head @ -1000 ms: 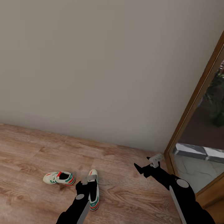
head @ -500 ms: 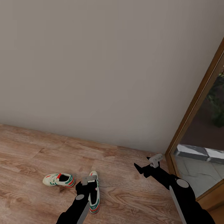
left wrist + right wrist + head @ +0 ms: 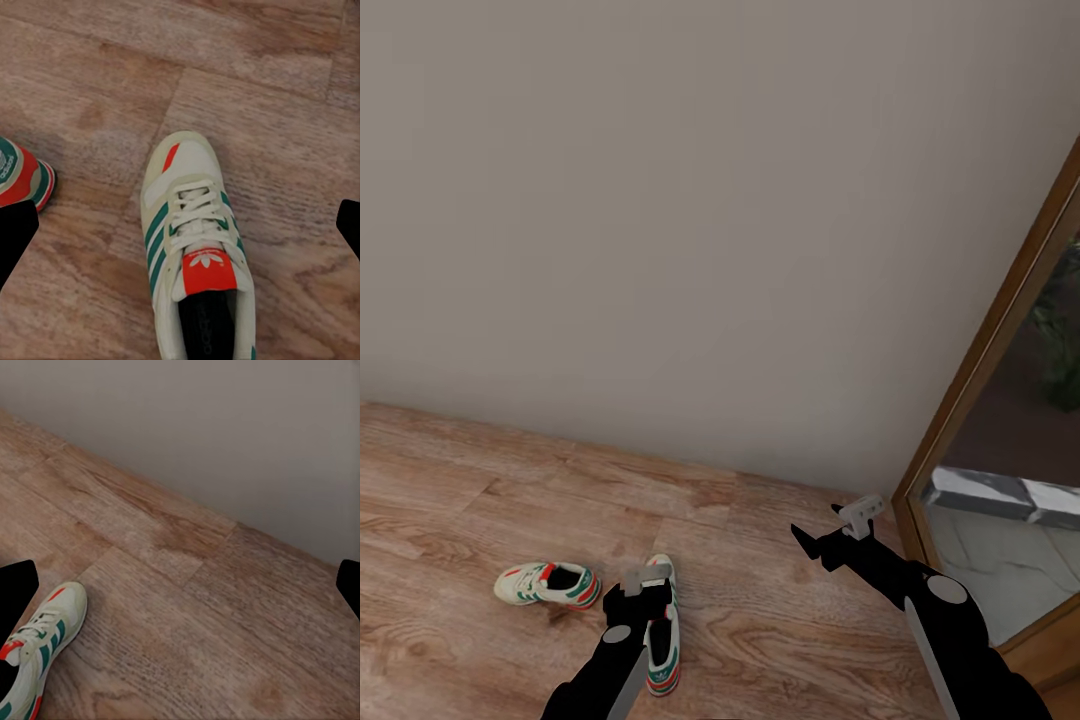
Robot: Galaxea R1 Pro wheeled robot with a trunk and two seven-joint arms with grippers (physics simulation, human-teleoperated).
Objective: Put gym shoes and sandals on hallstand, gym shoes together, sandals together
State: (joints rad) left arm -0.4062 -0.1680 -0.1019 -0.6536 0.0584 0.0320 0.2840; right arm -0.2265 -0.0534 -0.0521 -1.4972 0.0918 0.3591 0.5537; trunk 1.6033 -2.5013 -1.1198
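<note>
The left pincer (image 3: 180, 225) is spread wide above one gym shoe (image 3: 196, 255) lying on the corridor floor (image 3: 780, 620); the second gym shoe (image 3: 548, 585) lies beside it. The right pincer (image 3: 180, 585) is likewise held wide, empty. A grip on the laces alone could let the shoe slip out.

Matt wood-grain plank floor (image 3: 480, 480), smooth matt plaster-like wall (image 3: 710, 200), white leather-look gym shoes (image 3: 196, 247) with cloth laces.
</note>
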